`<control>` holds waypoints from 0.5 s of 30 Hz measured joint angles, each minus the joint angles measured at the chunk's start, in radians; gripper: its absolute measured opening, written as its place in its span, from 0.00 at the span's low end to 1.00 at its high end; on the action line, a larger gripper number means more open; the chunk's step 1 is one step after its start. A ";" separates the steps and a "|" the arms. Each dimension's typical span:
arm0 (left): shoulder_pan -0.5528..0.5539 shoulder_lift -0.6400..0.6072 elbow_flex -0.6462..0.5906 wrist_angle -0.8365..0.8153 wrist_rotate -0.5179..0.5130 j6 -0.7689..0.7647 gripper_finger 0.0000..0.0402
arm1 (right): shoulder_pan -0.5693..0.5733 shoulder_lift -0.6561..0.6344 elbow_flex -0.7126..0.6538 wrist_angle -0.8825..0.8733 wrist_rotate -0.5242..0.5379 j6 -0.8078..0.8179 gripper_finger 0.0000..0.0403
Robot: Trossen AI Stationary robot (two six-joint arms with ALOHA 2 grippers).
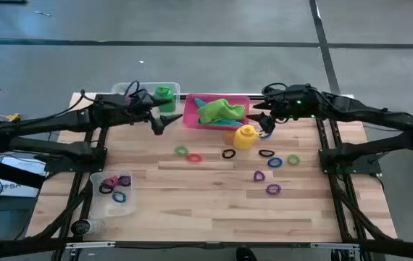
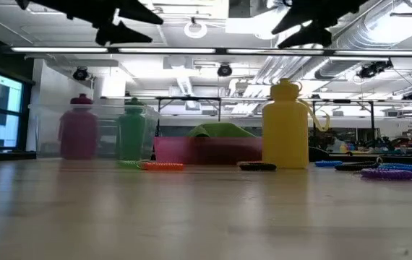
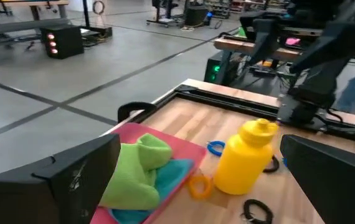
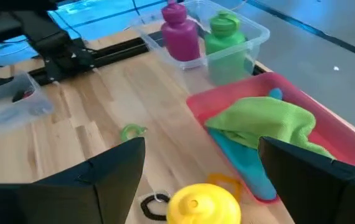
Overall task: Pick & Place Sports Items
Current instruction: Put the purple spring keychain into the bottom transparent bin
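Note:
A yellow bottle (image 1: pixel 245 136) stands upright on the table in front of the pink tray (image 1: pixel 192 116). A green cloth (image 1: pixel 221 110) lies in the tray on a teal cloth (image 4: pixel 246 158). A purple bottle (image 4: pixel 180 34) and a green bottle (image 1: pixel 164 94) stand in a clear tub (image 1: pixel 123 89) at the back. Several coloured rings (image 1: pixel 273 189) lie scattered on the table. My left gripper (image 1: pixel 157 125) hangs open above the table between the tub and the tray. My right gripper (image 1: pixel 264 125) hangs open just right of and above the yellow bottle. Both are empty.
A second clear tub (image 1: pixel 112 192) with several rings stands at the table's near left. Loose rings lie across the middle and right of the table, among them a green one (image 1: pixel 182 151), a black one (image 1: pixel 228 154) and a blue one (image 1: pixel 275 162).

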 joint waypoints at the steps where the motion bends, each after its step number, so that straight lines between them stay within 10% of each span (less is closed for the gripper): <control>1: -0.005 0.000 0.000 0.000 0.000 0.000 0.90 | 0.005 0.000 0.000 0.000 0.000 0.000 0.62; 15: -0.065 0.000 0.000 0.000 0.000 -0.019 0.90 | 0.070 0.000 0.000 0.002 0.061 -0.003 0.62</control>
